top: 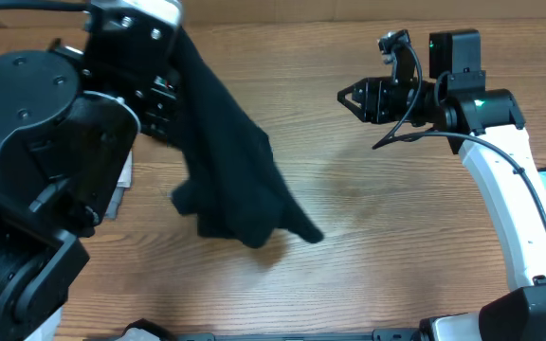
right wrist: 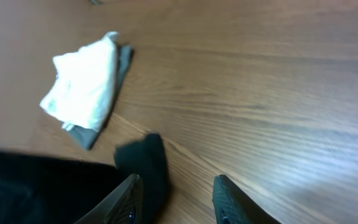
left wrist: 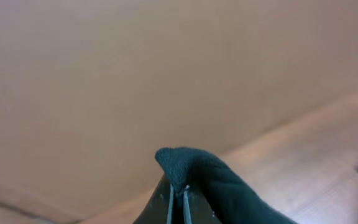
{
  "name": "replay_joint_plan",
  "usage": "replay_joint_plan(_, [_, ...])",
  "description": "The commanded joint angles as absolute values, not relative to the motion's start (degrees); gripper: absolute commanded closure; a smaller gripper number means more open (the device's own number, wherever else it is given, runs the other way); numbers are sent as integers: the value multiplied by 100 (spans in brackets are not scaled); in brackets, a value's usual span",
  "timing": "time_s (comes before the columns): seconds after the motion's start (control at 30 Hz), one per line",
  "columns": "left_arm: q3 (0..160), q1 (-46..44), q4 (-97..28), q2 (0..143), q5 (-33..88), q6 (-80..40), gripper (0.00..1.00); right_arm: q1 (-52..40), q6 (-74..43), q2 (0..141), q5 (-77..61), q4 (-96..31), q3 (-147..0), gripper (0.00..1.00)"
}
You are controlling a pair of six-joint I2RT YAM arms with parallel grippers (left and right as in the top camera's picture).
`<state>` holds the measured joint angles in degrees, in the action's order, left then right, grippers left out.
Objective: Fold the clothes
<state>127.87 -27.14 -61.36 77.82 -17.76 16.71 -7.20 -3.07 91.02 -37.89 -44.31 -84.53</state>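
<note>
Left tool [left wrist: 178,200] is pressed shut, pinching a bunched bit of the soft plain black short-sleeved T-shirt [top: 230,170], which hangs from it over the brown wooden table [top: 396,218]; right tool [right wrist: 178,196] is spread partway, holding nothing, clear of the fabric.

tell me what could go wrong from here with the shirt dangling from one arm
1. The left gripper pinches only a small tip of the black T-shirt, so the cloth may slip out.
2. The shirt hangs bunched over the table; set down so, it could land crumpled.
3. The open right gripper, apart from it, may grab several layers.
</note>
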Motion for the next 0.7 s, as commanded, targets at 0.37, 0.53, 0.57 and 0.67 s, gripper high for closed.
replay_joint_plan(0.37, [12945, -2703, -6521, 7594, 2751, 4202, 96, -812, -301, 9004, -4403, -4246, -8558, 59])
replay_joint_plan(0.53, [12945, -2703, -7629, 7594, 3763, 5408, 96, -812, -301, 9002, -4405, -4351, -8558, 59])
replay_joint_plan(0.57, [12945, -2703, -7832, 7596, 3800, 5616, 96, -812, -298, 9004, -4405, -4386, -8558, 59])
replay_joint_plan(0.67, [12945, -2703, -8239, 7599, 3699, 5937, 96, -812, -121, 9004, -4405, -4504, -8558, 59])
